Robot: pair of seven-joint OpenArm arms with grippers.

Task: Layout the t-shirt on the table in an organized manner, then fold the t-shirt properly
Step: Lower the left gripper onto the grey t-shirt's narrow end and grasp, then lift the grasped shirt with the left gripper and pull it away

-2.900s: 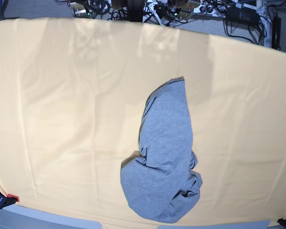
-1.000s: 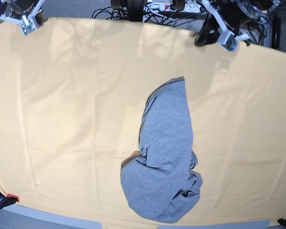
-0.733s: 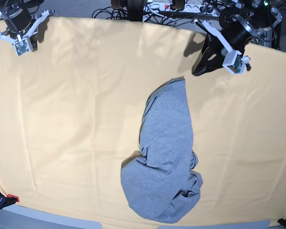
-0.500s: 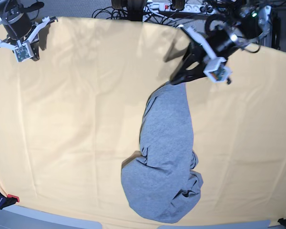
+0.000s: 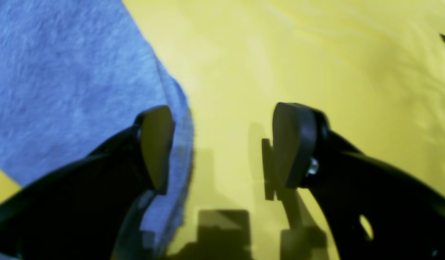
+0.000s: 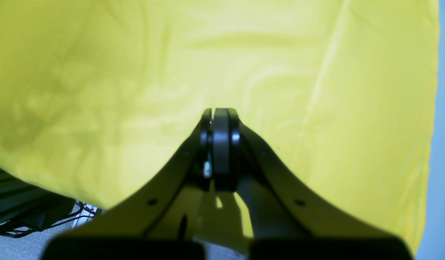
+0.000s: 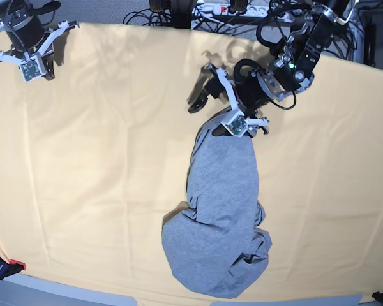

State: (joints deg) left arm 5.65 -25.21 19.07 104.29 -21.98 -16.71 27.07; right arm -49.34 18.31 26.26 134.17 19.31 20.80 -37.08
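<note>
Item one: the t-shirt (image 7: 220,217), heather grey, which we find bunched into a long rumpled heap on the table (image 7: 102,159), right of centre in the base view, its narrow end pointing toward the far edge and its broader, creased end near the front edge. We see no lettering on the side that shows.

Item two: the table, covered in pale yellow-orange cloth with faint crease lines, far wider than the shirt.

Item three: the left gripper (image 5: 222,144), which we record low over the shirt's far narrow end. Its jaws stand spread wide; one finger (image 5: 155,144) lies over the grey fabric's edge, the other (image 5: 291,144) over bare cloth. We see nothing pinched between them.

Item four: the right gripper (image 6: 220,144), which we note at the table's far corner, well apart from the shirt, its jaws pressed together on nothing, with bare cloth below.

Item five: cables (image 7: 204,9) and a power strip beyond the far edge.
</note>
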